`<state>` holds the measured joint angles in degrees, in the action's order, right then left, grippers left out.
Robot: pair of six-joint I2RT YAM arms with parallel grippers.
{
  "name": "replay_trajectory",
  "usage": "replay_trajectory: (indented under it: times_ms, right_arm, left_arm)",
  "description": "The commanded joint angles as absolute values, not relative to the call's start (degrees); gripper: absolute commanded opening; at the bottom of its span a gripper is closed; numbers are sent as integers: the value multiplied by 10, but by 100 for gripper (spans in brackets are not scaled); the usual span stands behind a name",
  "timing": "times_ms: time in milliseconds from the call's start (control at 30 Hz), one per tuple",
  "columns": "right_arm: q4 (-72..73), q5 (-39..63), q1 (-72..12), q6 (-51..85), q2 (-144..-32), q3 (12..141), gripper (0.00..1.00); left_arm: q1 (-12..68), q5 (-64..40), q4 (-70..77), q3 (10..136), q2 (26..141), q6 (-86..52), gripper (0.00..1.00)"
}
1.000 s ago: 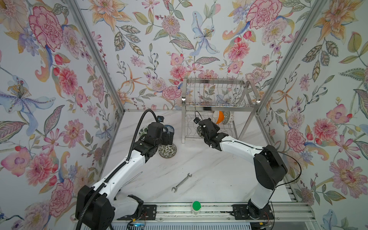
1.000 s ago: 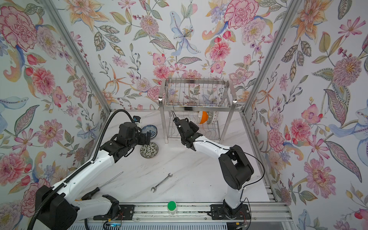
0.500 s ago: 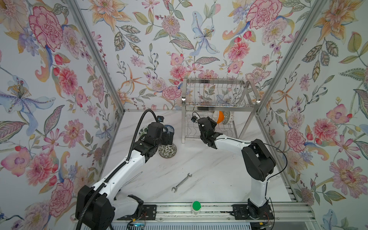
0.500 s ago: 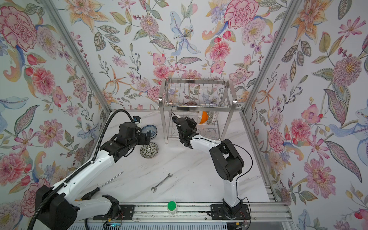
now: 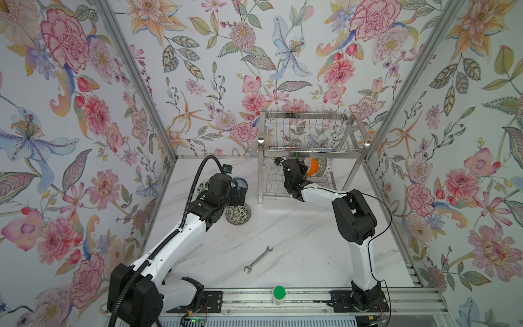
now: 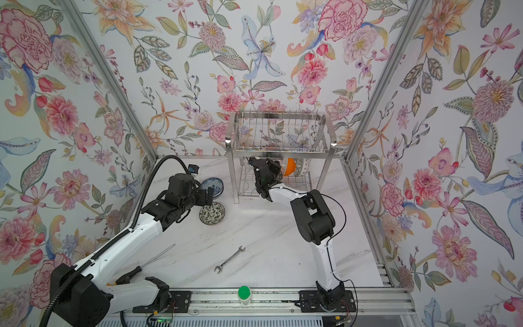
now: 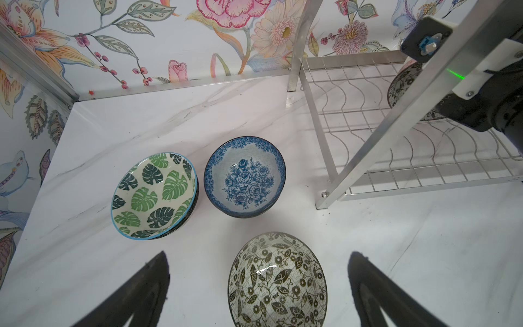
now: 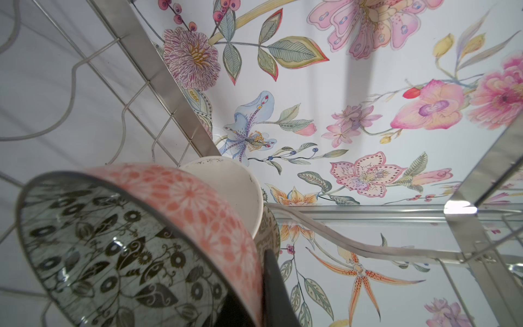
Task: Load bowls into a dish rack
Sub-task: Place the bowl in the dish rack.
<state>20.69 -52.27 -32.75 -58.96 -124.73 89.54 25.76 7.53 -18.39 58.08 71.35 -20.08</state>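
The right gripper (image 8: 256,304) is pinched almost closed on the rim of the coral-pink bowl (image 8: 198,203), whose inside is black-and-white floral. It holds the bowl tipped on edge inside the lower tier of the dish rack (image 5: 311,155), which stands upper centre-right in both top views. The bowl's white foot sits just beside a patterned bowl (image 8: 270,230) already standing there. Whether its rim rests on the wavy wires cannot be told. The step in hand looks like placing this bowl. The next move probably calls for settling it into a wire slot, opening the jaws, and backing out low enough to miss the upper tier and the neighbour. The left gripper (image 7: 258,254) is spread wide and holds nothing. It hovers over the black-and-white bowl (image 7: 277,280) at the lower centre of the left wrist view, on the marble table (image 7: 424,254). The green-leaf bowl (image 7: 154,195) and blue-and-white bowl (image 7: 244,177) wait beyond it, so much loading seems left.
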Motion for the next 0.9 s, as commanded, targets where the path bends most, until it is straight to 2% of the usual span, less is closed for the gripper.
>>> replay_trajectory:
  times_ms: [0,867]
  right_arm:
    - [225,-553,-327,-581,-1263,948,0]
    - [166,-649,-314,-577,-1403,1149,0]
  left_arm:
    - [252,73,-189,571,706,-189,99]
    - [245,63,-184,561,703,-188,99]
